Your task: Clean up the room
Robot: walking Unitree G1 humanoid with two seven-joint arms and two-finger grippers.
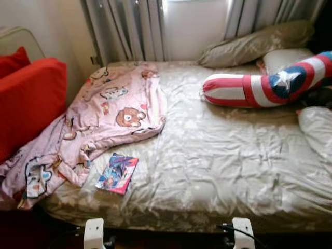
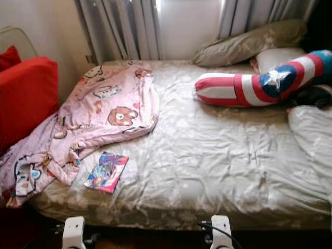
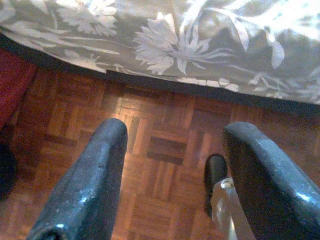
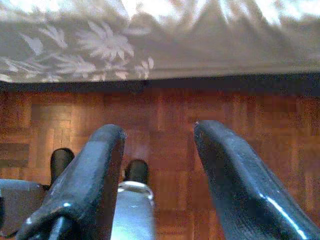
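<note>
You're facing the bed [image 1: 218,155]; a pink blanket [image 1: 98,119] lies crumpled over its left side, a book [image 1: 117,173] just beside it near the front edge; pillows [image 1: 254,44] sit at the head; left gripper [image 3: 172,150] and right gripper [image 4: 157,142] hang over the parquet floor [image 3: 160,145], jaws wide, holding nothing.
</note>
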